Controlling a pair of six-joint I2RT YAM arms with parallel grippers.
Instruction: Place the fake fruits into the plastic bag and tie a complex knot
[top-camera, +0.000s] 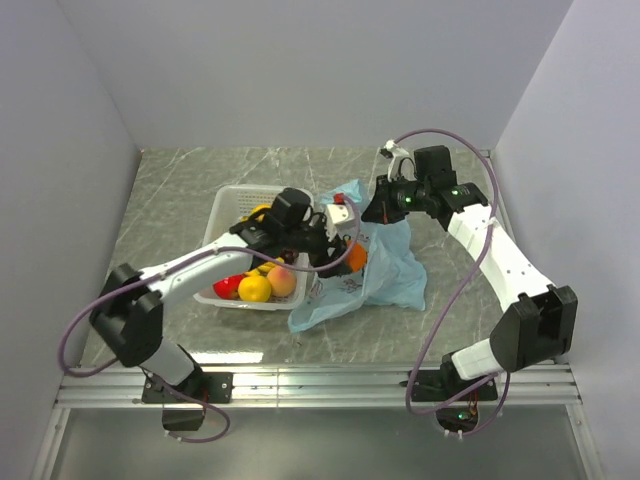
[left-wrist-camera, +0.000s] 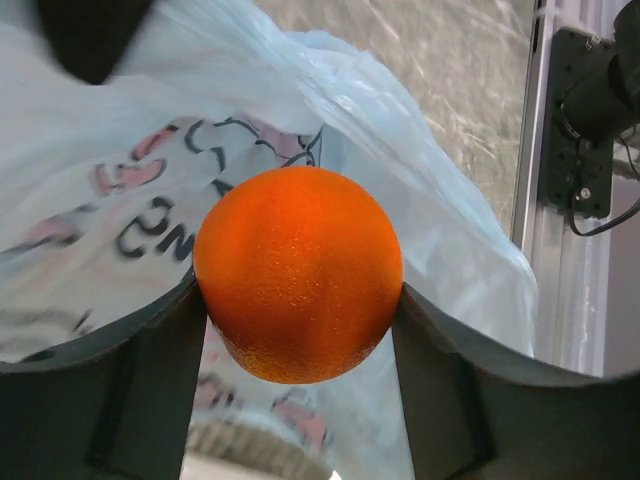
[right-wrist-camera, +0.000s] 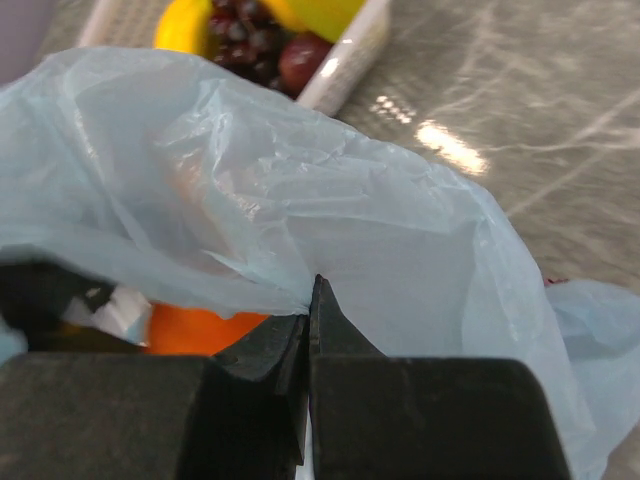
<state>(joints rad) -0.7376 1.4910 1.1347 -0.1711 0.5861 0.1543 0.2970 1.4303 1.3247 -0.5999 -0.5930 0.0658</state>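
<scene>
My left gripper (left-wrist-camera: 300, 330) has the orange (left-wrist-camera: 298, 272) between its fingers and holds it over the mouth of the light-blue plastic bag (left-wrist-camera: 130, 190). In the top view the orange (top-camera: 356, 257) sits over the middle of the bag, with my left gripper (top-camera: 345, 255) on it. My right gripper (right-wrist-camera: 310, 300) is shut on the bag's rim (right-wrist-camera: 300, 210) and holds it up; it shows in the top view (top-camera: 378, 205) above the bag. Bananas (right-wrist-camera: 185, 25), grapes (right-wrist-camera: 245, 40), an apple (top-camera: 228, 287), a lemon (top-camera: 254, 289) and a peach (top-camera: 282, 281) lie in the basket. No knot shows.
The white latticed basket (top-camera: 226, 208) stands left of the bag on the grey marbled table. An aluminium rail (left-wrist-camera: 545, 250) runs along the table's near edge. White walls close in the left, back and right sides.
</scene>
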